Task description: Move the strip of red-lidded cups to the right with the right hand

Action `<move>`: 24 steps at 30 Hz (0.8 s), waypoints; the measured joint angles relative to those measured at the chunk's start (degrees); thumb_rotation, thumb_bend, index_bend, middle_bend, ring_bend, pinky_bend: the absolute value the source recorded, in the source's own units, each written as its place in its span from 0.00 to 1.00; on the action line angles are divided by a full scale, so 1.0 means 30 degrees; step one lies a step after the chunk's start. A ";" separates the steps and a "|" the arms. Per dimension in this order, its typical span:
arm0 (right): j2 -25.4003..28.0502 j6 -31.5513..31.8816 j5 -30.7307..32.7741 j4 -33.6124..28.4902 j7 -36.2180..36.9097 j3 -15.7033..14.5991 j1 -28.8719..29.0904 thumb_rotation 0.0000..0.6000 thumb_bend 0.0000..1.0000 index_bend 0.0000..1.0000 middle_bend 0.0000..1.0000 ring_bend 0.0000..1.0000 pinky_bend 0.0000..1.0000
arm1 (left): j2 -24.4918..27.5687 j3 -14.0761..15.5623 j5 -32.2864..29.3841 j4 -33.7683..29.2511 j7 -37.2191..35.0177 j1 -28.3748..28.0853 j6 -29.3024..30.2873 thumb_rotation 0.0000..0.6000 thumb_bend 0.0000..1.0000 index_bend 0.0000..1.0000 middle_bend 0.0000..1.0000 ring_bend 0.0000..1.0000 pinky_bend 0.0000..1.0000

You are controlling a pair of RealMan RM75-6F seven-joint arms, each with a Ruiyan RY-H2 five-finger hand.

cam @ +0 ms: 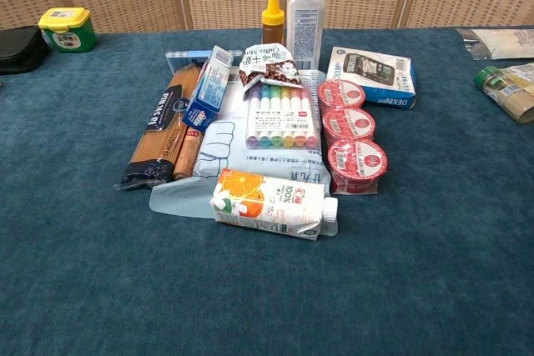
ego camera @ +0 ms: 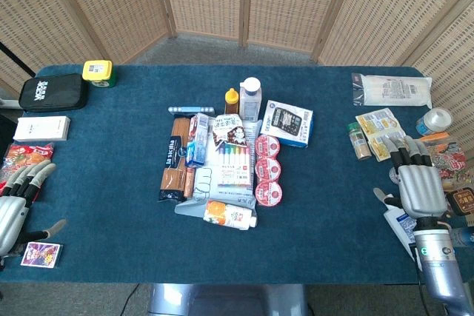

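The strip of red-lidded cups lay mid-surface. The right hand rested near the right edge, the left hand near the left; both sets of fingers were released, empty.

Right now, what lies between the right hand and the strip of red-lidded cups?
Nothing: in the head view only bare blue table cloth stretches between the right hand and the strip of red-lidded cups.
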 measured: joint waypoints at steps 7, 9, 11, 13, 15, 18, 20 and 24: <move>-0.0127 -0.0365 0.0105 0.0205 0.0392 0.0028 0.0040 1.00 0.19 0.00 0.02 0.00 0.00 | -0.0146 0.0119 0.0033 0.0043 -0.0069 -0.0027 -0.0186 1.00 0.24 0.00 0.00 0.00 0.00; -0.0124 -0.0424 0.0037 0.0225 0.0504 0.0017 0.0045 1.00 0.19 0.00 0.02 0.00 0.00 | -0.0133 0.0128 0.0097 0.0055 -0.0075 0.0028 -0.0041 1.00 0.24 0.00 0.00 0.00 0.00; -0.0099 -0.0488 -0.0083 0.0177 0.0664 0.0013 0.0059 1.00 0.19 0.00 0.02 0.00 0.00 | -0.0078 0.0130 0.0162 0.0068 -0.0110 0.0092 0.0104 1.00 0.24 0.00 0.00 0.00 0.00; -0.0082 -0.0593 -0.0277 0.0097 0.0806 0.0011 0.0117 1.00 0.19 0.00 0.02 0.00 0.00 | -0.0034 0.0133 0.0209 0.0078 -0.0164 0.0077 0.0087 1.00 0.24 0.00 0.00 0.00 0.00; -0.0080 -0.0795 -0.0432 0.0022 0.0885 -0.0005 0.0224 1.00 0.19 0.00 0.02 0.00 0.00 | -0.0016 0.0130 0.0238 0.0097 -0.0202 0.0027 0.0027 1.00 0.23 0.00 0.00 0.00 0.00; -0.0117 -0.1366 -0.0664 -0.0127 0.0946 -0.0019 0.0565 1.00 0.19 0.00 0.02 0.00 0.00 | 0.0013 0.0098 0.0265 0.0131 -0.0252 -0.0063 -0.0058 1.00 0.24 0.00 0.00 0.00 0.00; -0.0231 -0.1913 -0.0810 -0.0239 0.0906 -0.0012 0.0946 1.00 0.19 0.00 0.01 0.00 0.00 | 0.0067 0.0061 0.0248 0.0151 -0.0281 -0.0127 -0.0120 1.00 0.24 0.00 0.00 0.00 0.00; -0.0772 -0.3162 -0.0908 -0.0467 0.0642 0.0091 0.1942 1.00 0.19 0.00 0.00 0.00 0.00 | 0.0187 -0.0055 0.0162 0.0200 -0.0310 -0.0248 -0.0196 1.00 0.24 0.00 0.00 0.00 0.00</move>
